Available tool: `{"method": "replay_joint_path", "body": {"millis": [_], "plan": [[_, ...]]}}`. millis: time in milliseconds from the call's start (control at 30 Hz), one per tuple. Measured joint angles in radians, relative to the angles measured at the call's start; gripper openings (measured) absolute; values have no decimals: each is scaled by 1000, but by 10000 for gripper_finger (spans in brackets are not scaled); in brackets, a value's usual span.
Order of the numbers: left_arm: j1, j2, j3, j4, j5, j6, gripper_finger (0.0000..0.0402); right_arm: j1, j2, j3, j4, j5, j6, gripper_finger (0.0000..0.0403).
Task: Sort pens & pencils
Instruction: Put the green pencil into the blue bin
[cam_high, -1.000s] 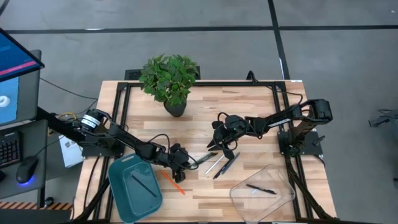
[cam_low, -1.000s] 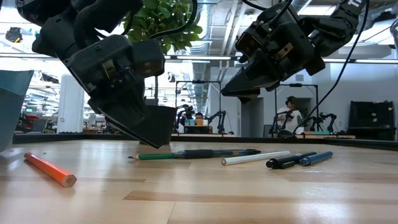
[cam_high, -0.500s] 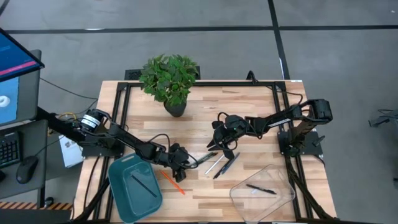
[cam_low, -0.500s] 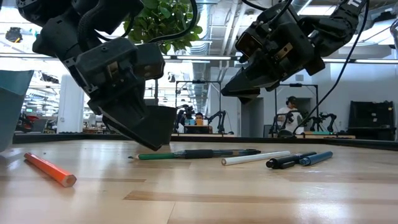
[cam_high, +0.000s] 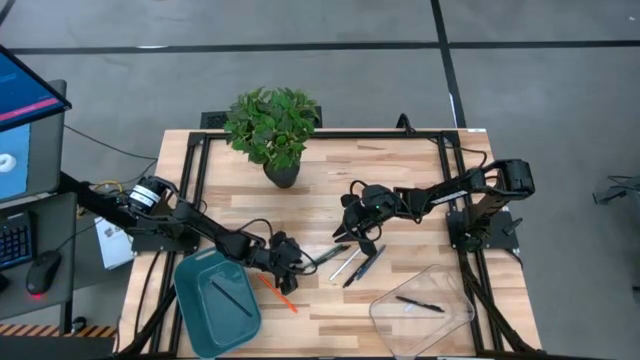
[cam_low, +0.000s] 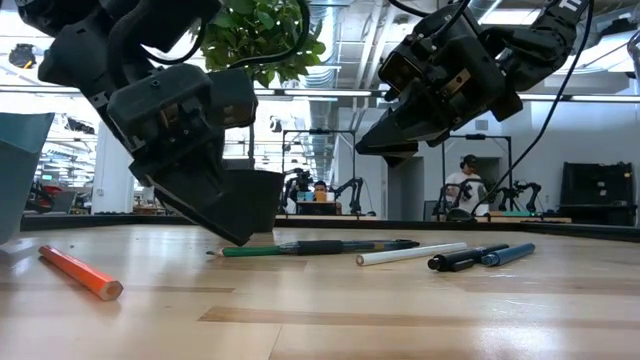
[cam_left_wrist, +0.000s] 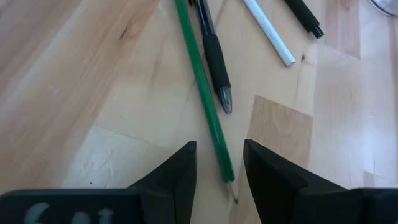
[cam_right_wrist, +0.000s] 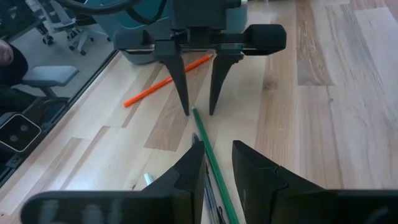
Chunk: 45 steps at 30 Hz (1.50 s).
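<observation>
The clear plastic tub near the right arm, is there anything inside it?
In the clear plastic tub lies one dark pen, flat on the bottom, seen from above. Nothing else shows inside through its transparent walls. The teal plastic tray likewise holds one dark stick.

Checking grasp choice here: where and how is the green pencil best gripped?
Grip the green pencil near its tip end, from above: it lies flat, and farther up a black pen crowds it. The left pincer already straddles that end, open.
</observation>
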Motion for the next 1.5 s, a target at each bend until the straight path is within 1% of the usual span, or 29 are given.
{"method": "replay_joint_path", "body": {"millis": [200,333,533,667,1167,1500], "plan": [[-11,2,0,0,-21,1,123,0,0,0,0,0,0,103],[-11,39,5,22,-17,1,123,0,0,0,0,0,0,103],[-11,97,44,21,-42,4,123,0,0,0,-11,0,0,103],[-11,100,47,12,-46,21,123,0,0,0,-14,0,0,103],[-13,124,48,-1,-93,-12,123,0,0,0,-14,0,0,103],[-12,125,46,-1,-91,2,123,0,0,0,-14,0,1,103]]}}
